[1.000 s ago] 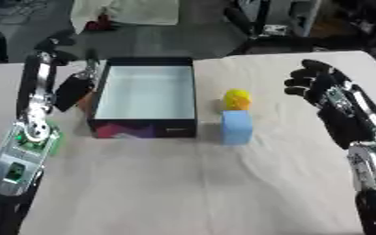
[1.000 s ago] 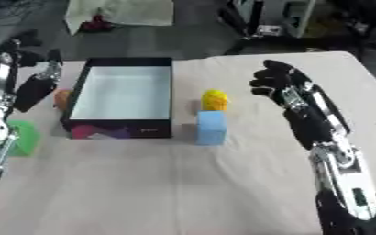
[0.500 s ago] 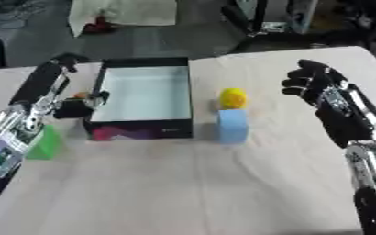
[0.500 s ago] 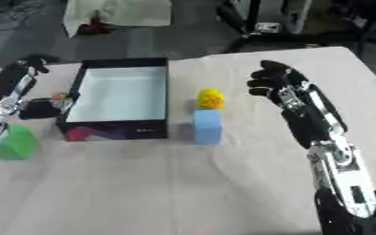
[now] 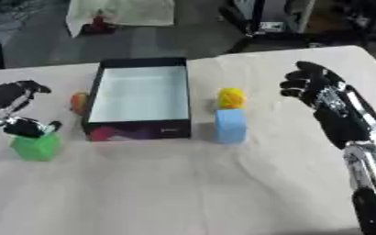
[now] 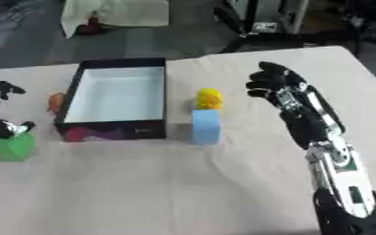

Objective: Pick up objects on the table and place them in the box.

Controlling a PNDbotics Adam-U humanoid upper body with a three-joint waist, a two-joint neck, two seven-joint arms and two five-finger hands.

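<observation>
A black box (image 5: 143,130) with a white inside stands open at the middle left. Just right of it lies a yellow object (image 5: 231,97), and a light blue block (image 5: 230,126) sits right in front of that. A green cube (image 5: 36,146) rests at the left, with an orange object (image 5: 79,102) partly hidden behind the box's left wall. My left hand (image 5: 9,103) is open just above the green cube, its thumb (image 5: 29,128) at the cube's top. Over the table right of the yellow object, my right hand (image 6: 281,87) hangs open and holds nothing.
The table is covered with a pale cloth (image 5: 183,193), with free room in front of the box and blocks. Behind the far edge are a dark floor, a white cloth (image 5: 123,11) and equipment on stands.
My left hand has come down and to the left, from beside the box's left wall to just above the green cube. The right hand has hardly moved.
</observation>
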